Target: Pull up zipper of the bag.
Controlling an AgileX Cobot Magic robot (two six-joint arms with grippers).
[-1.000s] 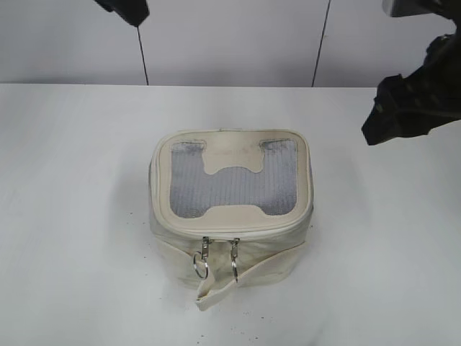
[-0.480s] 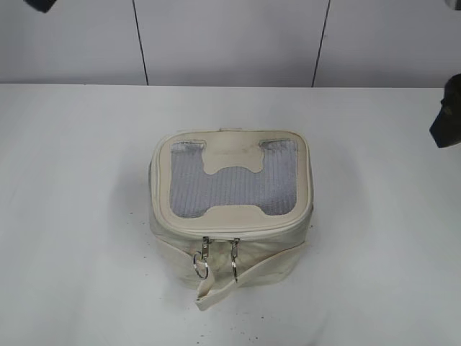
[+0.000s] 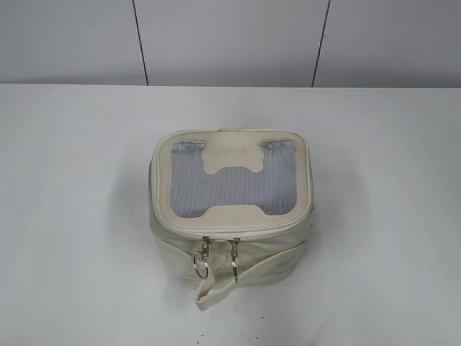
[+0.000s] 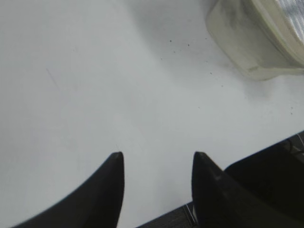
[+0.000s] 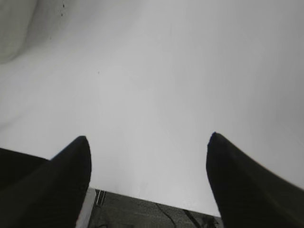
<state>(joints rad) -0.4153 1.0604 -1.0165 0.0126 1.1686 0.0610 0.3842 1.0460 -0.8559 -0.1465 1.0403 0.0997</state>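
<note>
The cream-white bag stands in the middle of the table in the exterior view, its top panel showing a grey mesh H-shaped window. The zipper runs along the top panel's rim, with two silver ring pulls hanging side by side at the front. A loose cream strap droops below them. Neither gripper shows in the exterior view. My left gripper is open and empty over bare table, with a bag corner at its view's upper right. My right gripper is open and empty; a bag edge shows at upper left.
The white table surrounds the bag on all sides. A panelled white wall stands behind it. The table's near edge and dark floor show below both grippers in the wrist views.
Both arms have withdrawn from the exterior view: the left out the top left, the right out the right edge. The bag has not moved.
</note>
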